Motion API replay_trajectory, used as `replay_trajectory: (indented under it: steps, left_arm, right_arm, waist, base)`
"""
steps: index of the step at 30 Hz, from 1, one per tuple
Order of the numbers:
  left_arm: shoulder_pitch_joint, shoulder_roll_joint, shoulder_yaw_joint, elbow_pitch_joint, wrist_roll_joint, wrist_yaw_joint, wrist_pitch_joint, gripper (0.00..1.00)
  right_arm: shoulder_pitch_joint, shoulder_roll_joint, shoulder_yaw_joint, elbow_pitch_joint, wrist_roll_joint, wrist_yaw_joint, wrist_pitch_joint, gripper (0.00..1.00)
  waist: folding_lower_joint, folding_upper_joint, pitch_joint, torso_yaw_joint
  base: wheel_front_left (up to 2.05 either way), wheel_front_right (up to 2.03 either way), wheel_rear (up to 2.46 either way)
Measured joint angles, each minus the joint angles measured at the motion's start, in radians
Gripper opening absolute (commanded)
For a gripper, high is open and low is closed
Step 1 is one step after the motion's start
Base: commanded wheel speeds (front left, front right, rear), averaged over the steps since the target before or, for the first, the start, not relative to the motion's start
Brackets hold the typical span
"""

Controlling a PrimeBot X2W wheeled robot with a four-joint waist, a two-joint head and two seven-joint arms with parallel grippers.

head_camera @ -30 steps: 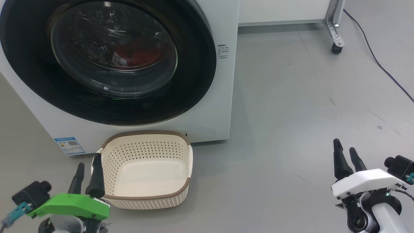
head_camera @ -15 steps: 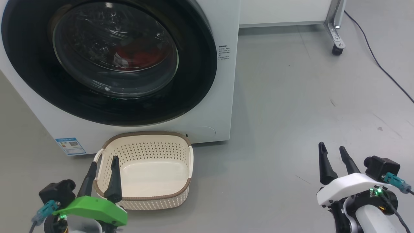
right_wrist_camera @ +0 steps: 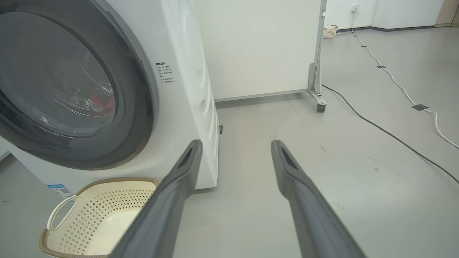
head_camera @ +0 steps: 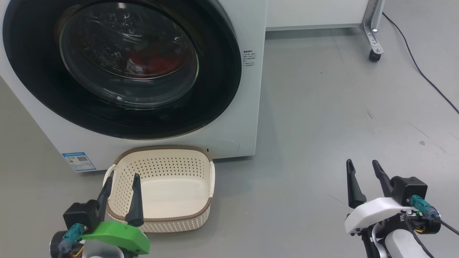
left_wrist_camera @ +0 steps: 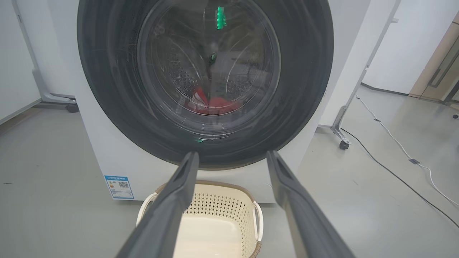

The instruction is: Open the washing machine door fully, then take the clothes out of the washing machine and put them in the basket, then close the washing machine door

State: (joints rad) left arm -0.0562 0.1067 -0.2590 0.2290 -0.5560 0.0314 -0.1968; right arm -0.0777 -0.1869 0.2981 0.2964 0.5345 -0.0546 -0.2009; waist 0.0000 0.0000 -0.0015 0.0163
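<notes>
Left gripper [head_camera: 122,179] and right gripper [head_camera: 361,165] both spread wide, holding nothing. Left is at the near-left corner of the basket [head_camera: 163,147] — basket empty. Red clothes [head_camera: 157,63] sit in the washing machine [head_camera: 247,118] — washing machine door [head_camera: 215,89] shut.

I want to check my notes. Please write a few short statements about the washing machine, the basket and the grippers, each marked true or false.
1. The washing machine door is shut. True.
2. The red clothes lie in the basket. False: the basket is empty; the clothes are inside the washing machine.
3. The left gripper and the right gripper are both open and empty. True.
4. The basket stands on top of the washing machine. False: it stands on the floor before it.
</notes>
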Motion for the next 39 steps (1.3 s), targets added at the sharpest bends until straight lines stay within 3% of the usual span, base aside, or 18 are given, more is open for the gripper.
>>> replay_trajectory:
  steps: [16,39]
  left_arm:
    - [0.0,-0.021,-0.004,0.013,0.177,0.034,-0.052,1.0]
    - [0.001,-0.033,0.014,0.038,0.179,0.039,-0.052,1.0]
  right_arm:
    - [0.0,0.027,0.016,0.002,-0.199,-0.044,-0.047,1.0]
    - [0.011,0.062,-0.027,0.006,-0.213,-0.053,-0.047,1.0]
  waist:
    - [0.0,0.0,0.001,0.006]
    - [0.0,0.0,0.004,0.005]
  base:
    - [0.0,0.0,0.0]
    - [0.0,0.0,0.0]
